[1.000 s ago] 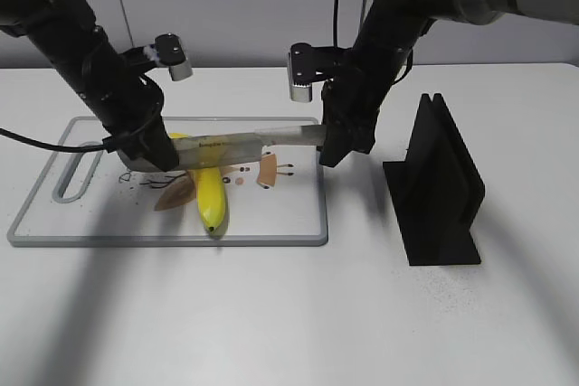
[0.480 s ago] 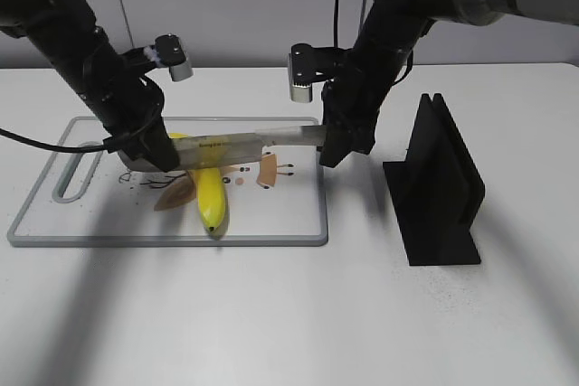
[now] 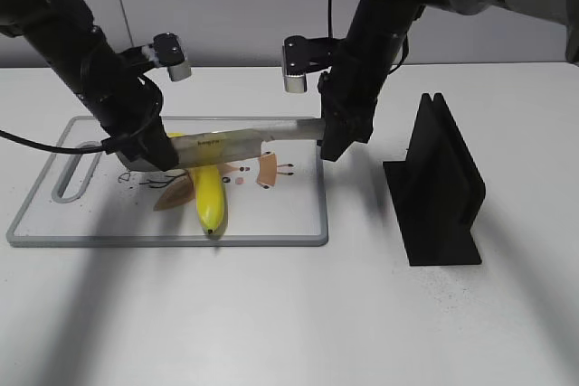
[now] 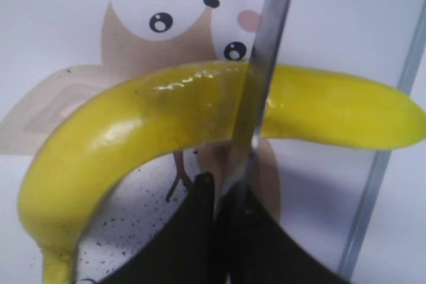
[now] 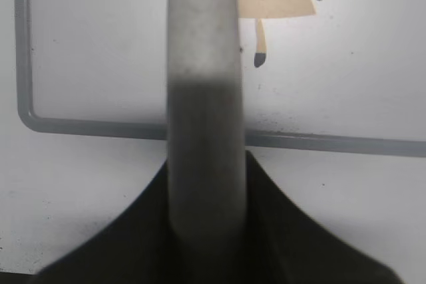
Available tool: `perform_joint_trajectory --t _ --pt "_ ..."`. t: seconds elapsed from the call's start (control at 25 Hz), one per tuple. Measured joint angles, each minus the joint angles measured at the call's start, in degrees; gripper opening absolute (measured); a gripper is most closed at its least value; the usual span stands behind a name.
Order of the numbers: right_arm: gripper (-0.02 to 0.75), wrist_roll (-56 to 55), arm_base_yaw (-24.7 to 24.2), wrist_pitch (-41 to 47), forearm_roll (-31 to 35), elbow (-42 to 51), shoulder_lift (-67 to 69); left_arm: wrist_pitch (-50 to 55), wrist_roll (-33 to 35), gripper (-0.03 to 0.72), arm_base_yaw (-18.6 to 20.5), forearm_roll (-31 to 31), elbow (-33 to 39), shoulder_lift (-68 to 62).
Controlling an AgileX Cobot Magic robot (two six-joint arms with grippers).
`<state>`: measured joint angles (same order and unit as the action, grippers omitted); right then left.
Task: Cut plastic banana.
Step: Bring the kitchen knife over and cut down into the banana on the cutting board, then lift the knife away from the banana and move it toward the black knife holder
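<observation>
Across banana, knife in both end effectors

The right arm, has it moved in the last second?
Yes. The right gripper has risen slightly, lifting its end of the knife over the banana.

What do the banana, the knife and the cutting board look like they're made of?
Banana: seemingly hard plastic, glossy yellow, with sharp highlights along its curve. Knife: the blade looks like metal, dull grey with a soft sheen; the handle is grey, sticking out of the right gripper. Cutting board: probably plastic, matte white with a grey rim and printed cartoon.
</observation>
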<state>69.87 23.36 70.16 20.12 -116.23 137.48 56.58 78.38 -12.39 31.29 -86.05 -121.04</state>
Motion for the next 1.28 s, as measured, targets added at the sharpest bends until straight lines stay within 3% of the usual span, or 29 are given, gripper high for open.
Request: perform_joint_trajectory --t 0.64,0.76,0.96,1.08,1.28 --pt "0.174 -0.3 0.3 0.5 -0.7 -1.5 -7.8 0.7 -1.6 0.044 -0.1 -1.3 0.2 10.3" --pt "0.173 -0.7 0.3 0.5 -0.6 -1.5 -8.7 0.3 -2.2 0.162 -0.1 -0.9 0.2 11.5" --pt "0.167 -1.9 0.3 0.5 -0.8 -1.5 -10.2 0.3 -2.6 0.594 -0.1 2.5 0.2 13.3" --pt "0.164 -2.5 0.3 0.5 -2.0 -1.2 -11.1 0.1 -2.8 0.662 -0.1 3.4 0.2 14.7" --pt "0.164 -3.5 0.2 0.1 -3.6 1.0 -12.5 -4.4 -3.5 0.679 -0.2 3.7 0.2 18.4"
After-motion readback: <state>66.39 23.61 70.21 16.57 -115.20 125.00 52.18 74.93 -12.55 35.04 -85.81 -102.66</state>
